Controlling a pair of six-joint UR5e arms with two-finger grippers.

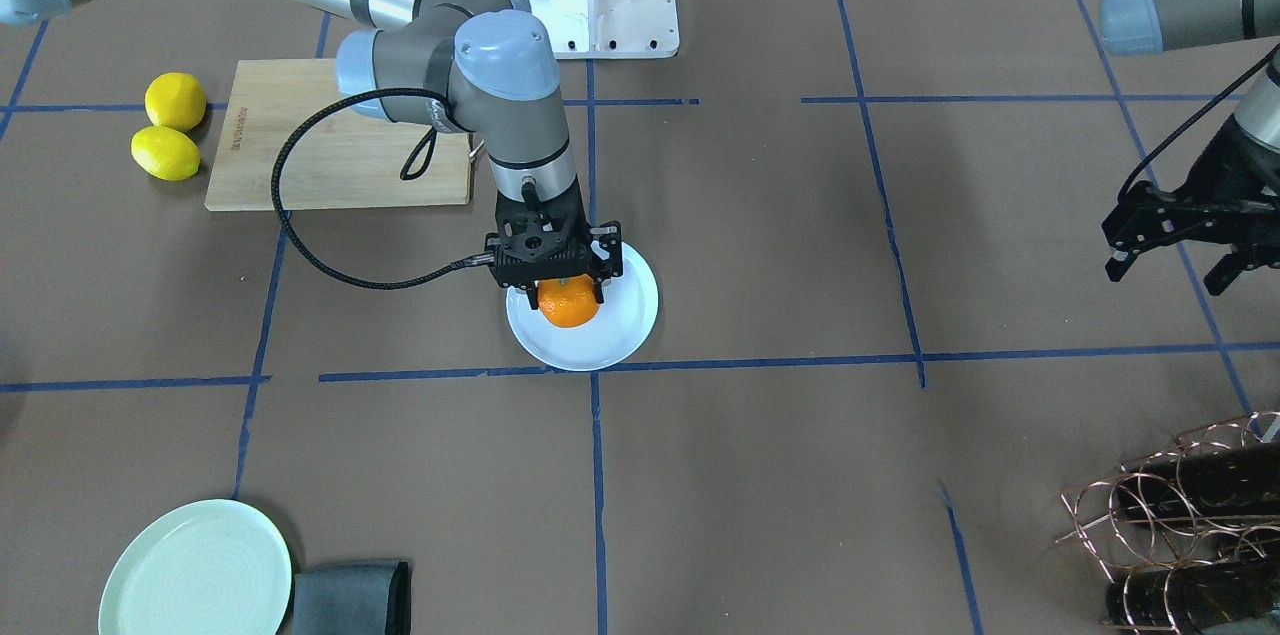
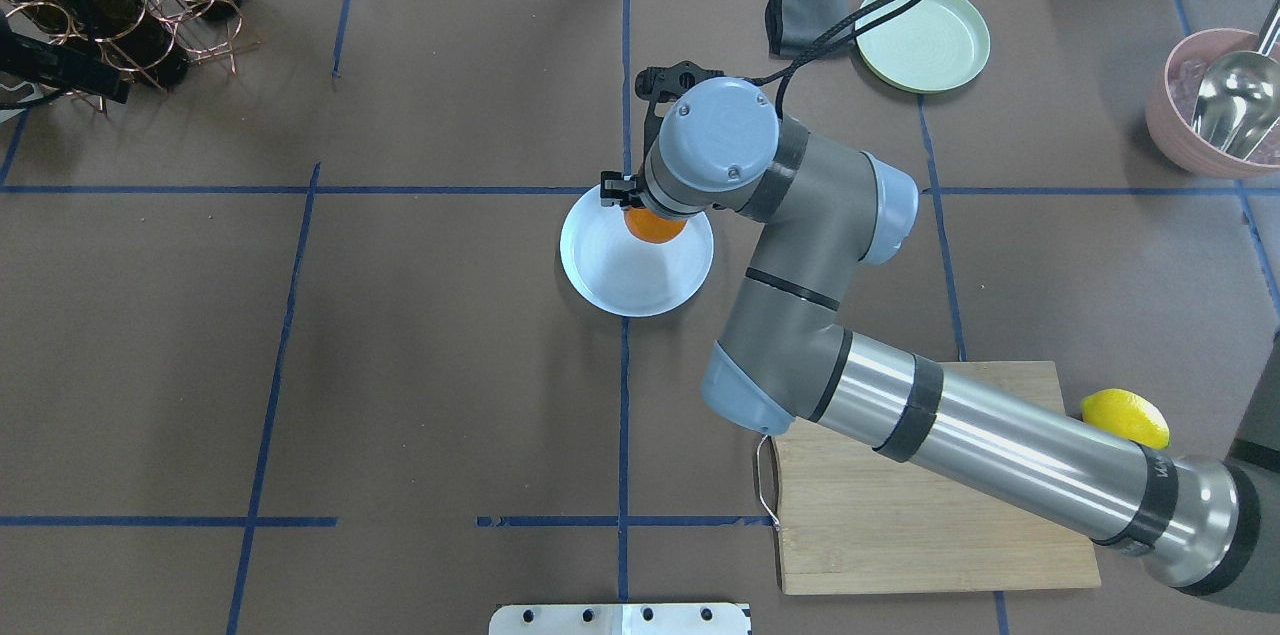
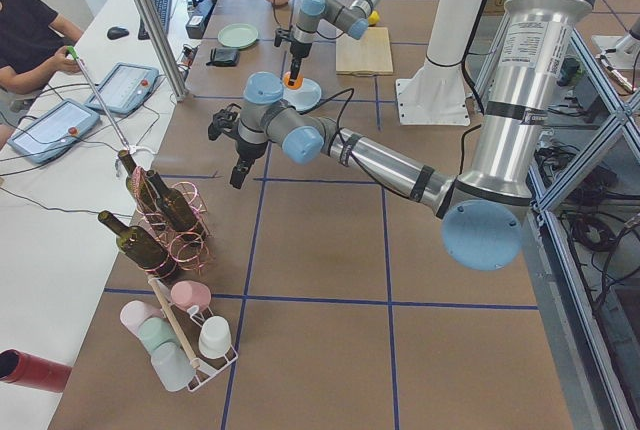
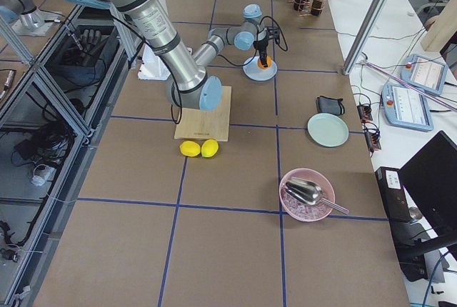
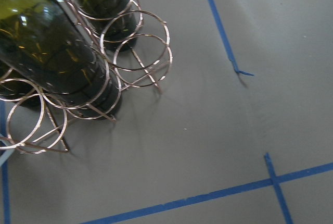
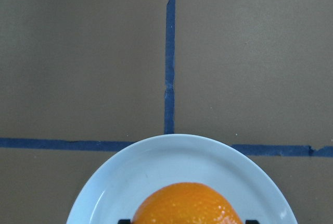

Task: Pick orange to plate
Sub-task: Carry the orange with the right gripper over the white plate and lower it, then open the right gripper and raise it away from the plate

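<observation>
- right end effector (image 1: 570, 303) clamped on orange (image 1: 569, 309), low over plate (image 1: 626, 327); contact unclear
- risk: round orange rolls off the plate onto the worktop if released high or off-centre
- left end effector (image 1: 1168, 273) fingers apart, moving

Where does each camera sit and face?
Front-facing: across the table, facing the robot; right gripper holds orange.
Overhead: above the table, looking down; right arm over plate.
Exterior left: robot's left table end; left arm near.
Exterior right: opposite end; right arm near.
Left wrist: toward bottle rack; no fingers.
Right wrist: down onto orange; fingertips.
Shared: only left wrist misses the orange.
</observation>
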